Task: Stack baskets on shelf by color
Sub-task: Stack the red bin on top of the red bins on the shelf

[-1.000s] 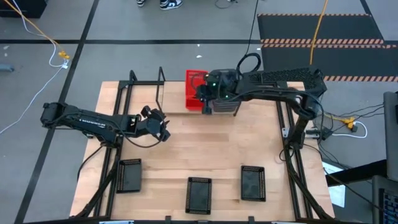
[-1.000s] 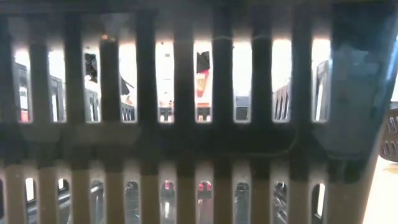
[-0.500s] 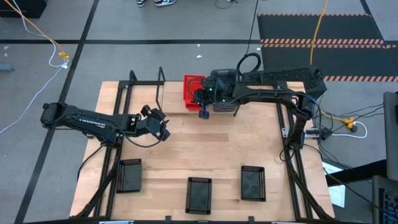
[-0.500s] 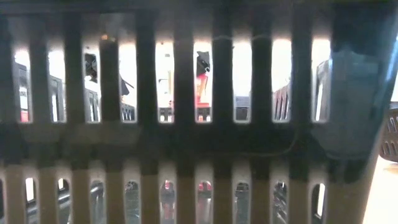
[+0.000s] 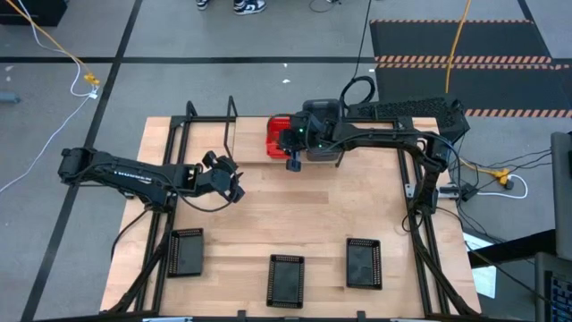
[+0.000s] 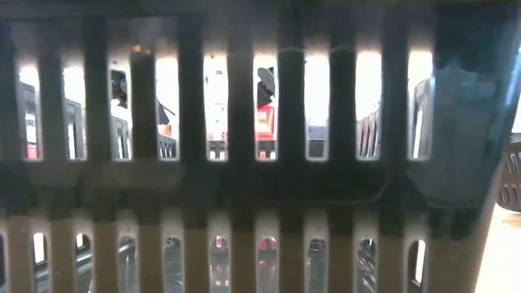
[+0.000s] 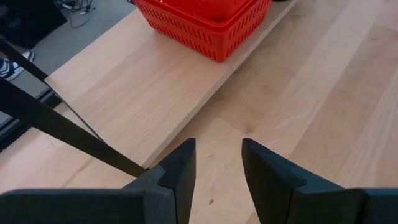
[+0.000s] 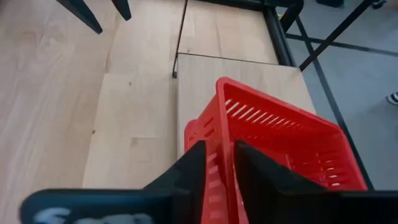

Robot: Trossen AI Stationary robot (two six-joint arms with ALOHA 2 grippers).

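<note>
Right now the right pincer (image 8: 219,149) sits astride the near wall of the top red basket (image 8: 280,143); I cannot tell whether it grips that wall or has let go. This basket rests on a second red one, on a raised wooden board at the far edge of the desk (image 5: 295,215), just beside the thin posts of the shelf (image 5: 231,121). The top basket looks a bit skewed over the lower one, not clearly seated.

Risks, as I judge them:
- If the pincer lifts while it pinches or rubs the wall, the top basket likely comes up with it, tips, or drags the stack off the board.
- If the basket is not nested square, it may rock or slide once free.
- The arm is low over the stack, so a sideways exit could knock it.

The left pincer (image 7: 217,144) hangs open and empty over bare wood near the shelf, well apart from the red stack, so clash risk is low. Three black baskets (image 5: 286,279) wait along the near edge. One blocks the low view, so that view gives no check on seating.
</note>
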